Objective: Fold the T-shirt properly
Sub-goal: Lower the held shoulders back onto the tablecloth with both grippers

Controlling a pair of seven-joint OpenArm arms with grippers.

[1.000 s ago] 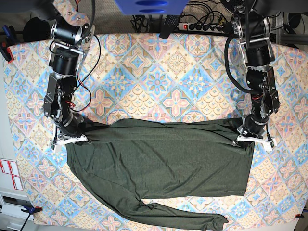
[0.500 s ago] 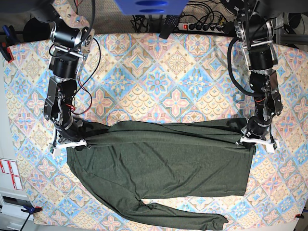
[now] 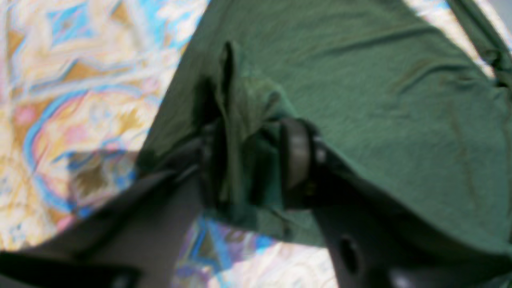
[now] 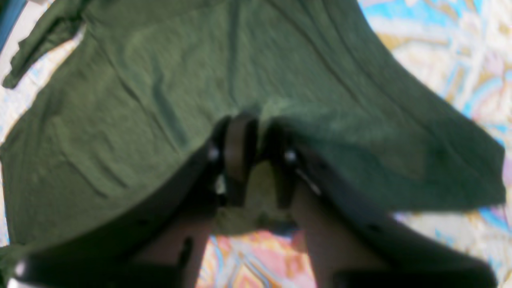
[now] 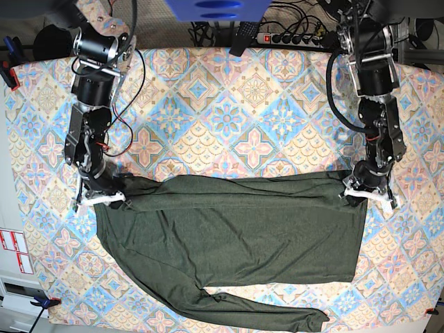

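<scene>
The dark olive T-shirt [image 5: 236, 236] lies flat on the patterned cloth, its far edge folded over in a long band and one long sleeve [image 5: 263, 312] trailing along the near edge. My left gripper [image 5: 368, 194] rests at the shirt's far right corner. In the left wrist view its fingers [image 3: 296, 156] stand apart with a loose ridge of shirt fabric [image 3: 240, 120] between them. My right gripper [image 5: 97, 200] sits at the far left corner. Its fingers [image 4: 236, 148] are slightly parted with shirt cloth [image 4: 260, 188] slack in the gap.
The patterned tablecloth [image 5: 229, 104] covers the whole table. A power strip [image 5: 291, 38] and cables lie behind the far edge, beside a blue object [image 5: 215, 8]. A red clamp [image 5: 7, 69] grips the left edge. Both arm bases stand at the far corners.
Both grippers have opened on the shirt corners they were pinching. The left one has drawn back slightly toward the far side; the folded band has settled flat.
</scene>
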